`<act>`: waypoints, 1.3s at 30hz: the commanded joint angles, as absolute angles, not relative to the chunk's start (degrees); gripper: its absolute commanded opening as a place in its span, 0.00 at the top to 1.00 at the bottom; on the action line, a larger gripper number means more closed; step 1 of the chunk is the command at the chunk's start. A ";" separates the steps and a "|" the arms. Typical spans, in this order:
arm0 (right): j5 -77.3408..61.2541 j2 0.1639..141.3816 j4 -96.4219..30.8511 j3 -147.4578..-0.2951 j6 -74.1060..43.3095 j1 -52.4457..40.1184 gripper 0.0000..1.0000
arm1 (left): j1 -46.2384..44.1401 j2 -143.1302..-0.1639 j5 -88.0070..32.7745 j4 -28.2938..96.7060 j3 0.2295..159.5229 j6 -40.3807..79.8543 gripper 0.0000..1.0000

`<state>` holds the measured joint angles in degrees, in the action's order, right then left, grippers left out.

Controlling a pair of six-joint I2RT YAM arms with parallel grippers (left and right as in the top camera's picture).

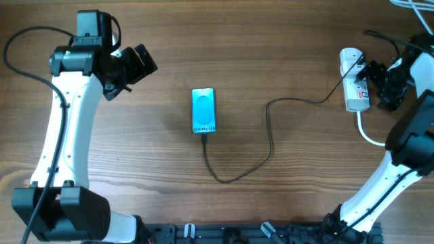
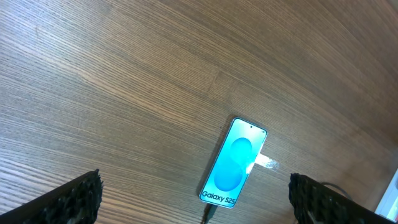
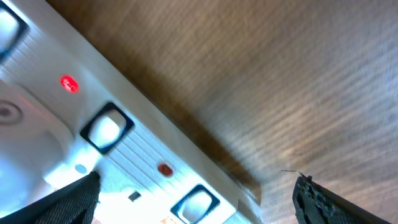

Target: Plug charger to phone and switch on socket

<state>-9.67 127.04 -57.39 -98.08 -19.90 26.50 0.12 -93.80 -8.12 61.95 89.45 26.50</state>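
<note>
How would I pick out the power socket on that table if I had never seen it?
Take the wooden table and look to its far right corner. The socket lies there, a white oblong strip. Unlike the glowing phone in the middle, it trails a thick white cord and has the thin black charger plugged into it.

Phone (image 1: 203, 110) in overhead, left wrist

Brown wood-grain table (image 1: 285, 47), evenly lit
</note>
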 commanded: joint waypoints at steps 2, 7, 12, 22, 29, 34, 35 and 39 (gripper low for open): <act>-10.41 121.08 -61.04 -97.06 -25.08 29.32 0.00 | 0.34 -94.08 -7.40 62.00 89.36 27.27 0.00; -10.13 112.57 -65.78 -97.06 -25.39 31.16 0.00 | 0.34 -94.08 -7.38 62.00 89.36 27.27 0.00; -10.22 102.04 -70.04 -96.99 -23.46 30.44 0.00 | 0.34 -94.08 -7.38 62.00 89.36 27.27 0.00; -10.37 80.01 -72.95 -95.13 -16.49 27.75 0.00 | 0.34 -94.08 -7.40 62.00 89.36 27.27 0.00; -14.72 61.28 -67.20 -80.03 -16.49 26.83 0.00 | 0.34 -94.08 -7.40 62.00 89.36 27.27 0.00; -17.91 47.27 -59.11 -66.92 -17.28 26.83 0.00 | 0.32 -94.08 -7.38 62.00 89.36 27.27 0.00; -19.14 44.95 -58.65 -65.12 -18.17 26.83 0.00 | 0.34 -94.08 -7.38 62.00 89.36 27.27 0.00; -22.52 38.70 -59.59 -60.75 -22.11 26.85 0.00 | 0.34 -94.08 -7.40 62.00 89.36 27.27 0.00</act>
<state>-17.76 42.94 -59.35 -63.75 -18.33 27.14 0.12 -93.80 -7.90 61.95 89.43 26.50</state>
